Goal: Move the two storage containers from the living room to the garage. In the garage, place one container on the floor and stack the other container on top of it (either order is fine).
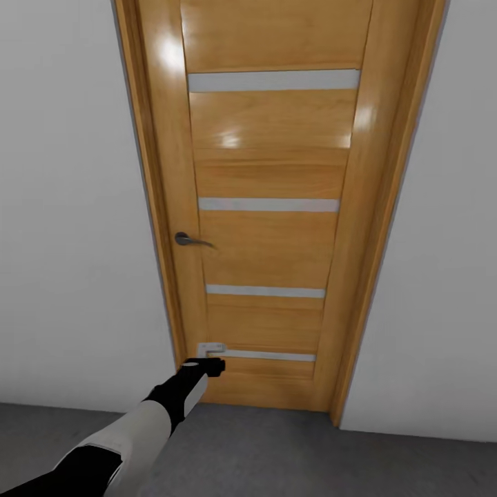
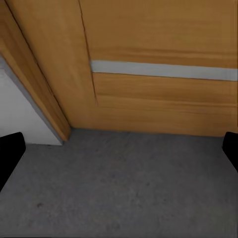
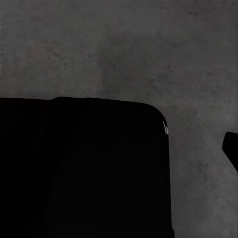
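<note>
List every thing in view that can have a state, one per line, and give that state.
wooden door: shut, sitting flush in its frame.
door handle: level, not pressed down.
left gripper: open, empty, held low near the door's bottom panel.
right gripper: one fingertip shows over grey floor; it looks open.

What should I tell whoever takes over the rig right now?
Left gripper: open and empty, stretched low toward the bottom of the closed wooden door; its fingers sit wide apart over grey concrete floor.
Right gripper: a fingertip at the wrist view's edge, gripper looks open, nothing seen in it.
Nothing is being carried.
Door handle untouched.
Left to do: get the door open, fetch both containers, stack them.
</note>
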Available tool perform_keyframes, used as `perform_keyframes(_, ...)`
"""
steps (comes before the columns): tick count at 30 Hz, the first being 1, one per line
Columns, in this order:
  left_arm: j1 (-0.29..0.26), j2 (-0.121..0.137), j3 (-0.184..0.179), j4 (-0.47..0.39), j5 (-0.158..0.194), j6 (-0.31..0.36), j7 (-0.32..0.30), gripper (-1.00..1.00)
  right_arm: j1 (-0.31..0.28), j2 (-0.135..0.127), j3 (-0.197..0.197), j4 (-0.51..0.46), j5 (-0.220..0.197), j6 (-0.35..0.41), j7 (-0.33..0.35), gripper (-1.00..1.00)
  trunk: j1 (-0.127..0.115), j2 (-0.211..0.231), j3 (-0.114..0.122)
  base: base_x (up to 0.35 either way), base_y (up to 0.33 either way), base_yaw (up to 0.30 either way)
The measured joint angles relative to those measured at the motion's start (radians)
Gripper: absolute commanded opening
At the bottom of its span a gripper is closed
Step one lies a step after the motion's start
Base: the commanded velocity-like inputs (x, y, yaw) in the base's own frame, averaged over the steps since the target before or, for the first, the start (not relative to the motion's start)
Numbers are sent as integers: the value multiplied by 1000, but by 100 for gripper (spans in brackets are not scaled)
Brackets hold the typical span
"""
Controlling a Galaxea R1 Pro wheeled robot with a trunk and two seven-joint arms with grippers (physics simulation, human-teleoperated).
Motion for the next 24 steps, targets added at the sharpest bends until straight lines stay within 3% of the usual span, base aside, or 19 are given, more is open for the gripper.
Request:
perform_keyframes(6, 0, 9, 0, 0, 1, 0, 1, 100, 0, 0, 0, 0, 0, 0, 0, 100, 0, 0, 0, 0, 0, 252)
perform_keyframes(13, 0, 9, 0, 0, 1, 0, -2, 100, 0, 0, 0, 0, 0, 0, 0, 100, 0, 0, 0, 20, 9, 56)
perform_keyframes(24, 0, 9, -3, 0, 1, 1, -7, 100, 0, 0, 0, -1, 0, 0, 0, 100, -1, 0, 0, 275, 108, 2)
